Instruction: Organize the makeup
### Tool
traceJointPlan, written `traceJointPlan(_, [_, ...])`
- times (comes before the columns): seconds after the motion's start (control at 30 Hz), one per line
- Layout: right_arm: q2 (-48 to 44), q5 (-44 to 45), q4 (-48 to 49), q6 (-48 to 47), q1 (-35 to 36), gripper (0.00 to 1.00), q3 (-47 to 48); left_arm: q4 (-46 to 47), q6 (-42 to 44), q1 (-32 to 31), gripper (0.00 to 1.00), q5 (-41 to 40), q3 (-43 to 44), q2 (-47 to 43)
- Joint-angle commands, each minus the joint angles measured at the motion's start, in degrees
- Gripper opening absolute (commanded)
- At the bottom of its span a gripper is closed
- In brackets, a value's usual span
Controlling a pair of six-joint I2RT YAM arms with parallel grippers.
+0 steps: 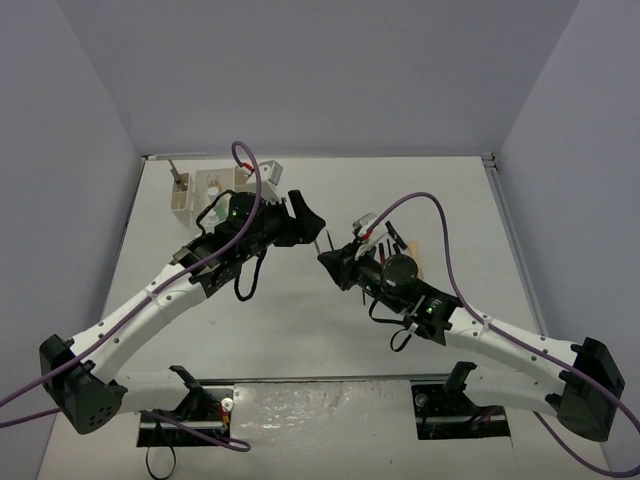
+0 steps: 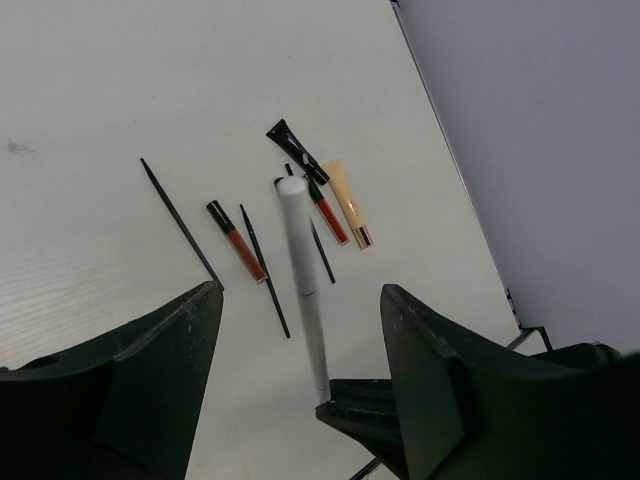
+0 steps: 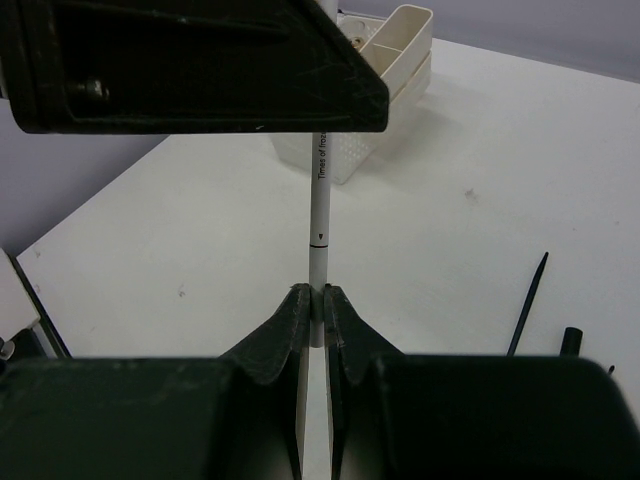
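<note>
White table, plain grey walls. Compartmented box sits at the far left of the table. Only the overhead view shows both arms meeting mid-table. The left wrist view shows loose makeup lying close together on the table: tan tube, red tube, thin black stick. Right gripper is clamped on one end of a slim white pencil with small black print, held above the table. Left gripper has its jaws apart either side of the pencil, with a gap on each side.
</note>
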Motion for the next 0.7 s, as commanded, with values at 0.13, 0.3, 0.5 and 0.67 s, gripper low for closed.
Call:
traceJointPlan(0.13, [1.04,-0.80,6.66,-0.51,0.68,0.00,0.72,7.06,1.36,-2.35,0.37,-3.97,4.67,0.35])
traceJointPlan(0.3, [1.30,-0.47,6.89,-0.60,0.68,0.00,0.72,7.12,1.73,-2.52,0.10,-4.64,4.16,0.16])
traceJointPlan(0.5, [1.92,-0.04,6.37,-0.77,0.68,0.17,1.80,7.38,3.60,-2.58,0.00,-6.33,3.49,-0.30])
traceJointPlan(0.67, [1.11,2.97,2.50,-1.36,0.68,0.83,3.35,6.84,7.53,-2.47,0.00,-11.38,2.15,-2.07])
